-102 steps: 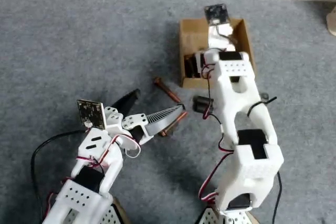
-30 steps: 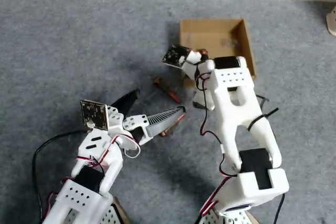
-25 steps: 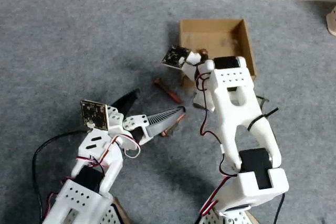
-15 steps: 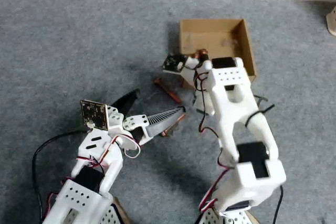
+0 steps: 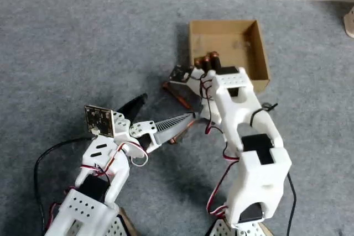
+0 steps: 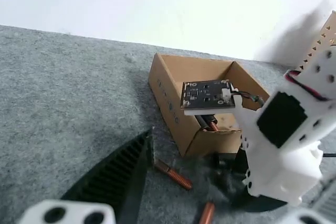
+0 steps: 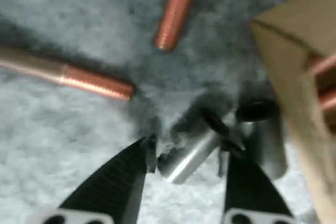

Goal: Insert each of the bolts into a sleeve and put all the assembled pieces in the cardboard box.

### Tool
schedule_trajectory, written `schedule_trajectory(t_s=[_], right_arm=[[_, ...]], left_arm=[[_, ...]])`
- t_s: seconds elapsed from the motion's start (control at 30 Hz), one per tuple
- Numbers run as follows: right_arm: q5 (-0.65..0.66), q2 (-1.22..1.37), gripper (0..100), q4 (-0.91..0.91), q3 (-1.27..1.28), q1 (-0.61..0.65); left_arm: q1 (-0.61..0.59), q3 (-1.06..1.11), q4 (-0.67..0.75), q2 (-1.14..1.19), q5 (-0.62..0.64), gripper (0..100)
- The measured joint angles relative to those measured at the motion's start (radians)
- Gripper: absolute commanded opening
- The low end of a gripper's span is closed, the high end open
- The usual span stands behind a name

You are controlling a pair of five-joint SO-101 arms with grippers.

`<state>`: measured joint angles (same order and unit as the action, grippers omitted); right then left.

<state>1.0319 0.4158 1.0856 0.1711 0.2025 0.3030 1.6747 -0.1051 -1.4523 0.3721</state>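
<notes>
My right gripper [image 7: 188, 157] is open and low over the carpet, its two black fingers either side of a silvery sleeve [image 7: 191, 156]. A second sleeve [image 7: 269, 141] lies beside it, against the cardboard box [image 7: 294, 45]. Two copper bolts [image 7: 176, 11] [image 7: 79, 74] lie just beyond. From above, the right arm [image 5: 232, 98] leans over the box's [image 5: 227, 26] near left corner. One bolt [image 5: 177, 93] lies left of it. The other bolt [image 5: 181, 131] sits under a finger of my open left gripper [image 5: 169, 106]. Copper pieces [image 5: 207, 59] show at the box's near left wall.
Grey carpet covers the whole floor. The left wrist view shows the box [image 6: 170, 98], both bolts [image 6: 173, 174] [image 6: 207, 214] and the right arm [image 6: 283, 145] close beside them. A white wall runs along the far edge. Open carpet lies to the left.
The right arm has pulled back from over the box and swung down to the carpet at the box's near left corner. The left arm has kept still.
</notes>
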Motion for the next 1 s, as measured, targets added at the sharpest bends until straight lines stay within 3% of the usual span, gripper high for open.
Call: schedule_trajectory(t_s=[0.23, 0.57, 0.8, 1.0], right_arm=[[-0.095, -0.017, 0.5, -0.034, -0.003, -0.012], [-0.347, -0.393, 0.5, -0.015, 0.218, -0.041], [-0.606, -0.743, 0.5, -0.025, 0.404, -0.041], [-0.763, -0.956, 0.5, -0.114, 0.595, -0.046]], left_arm=[[0.0, 0.0, 0.0, 0.0, 0.0, 48], [0.0, -0.002, -0.006, 0.0, 0.0, 48], [0.0, -0.101, -0.218, 0.0, 0.049, 48], [-0.002, -0.112, -0.244, 0.0, 0.06, 48]])
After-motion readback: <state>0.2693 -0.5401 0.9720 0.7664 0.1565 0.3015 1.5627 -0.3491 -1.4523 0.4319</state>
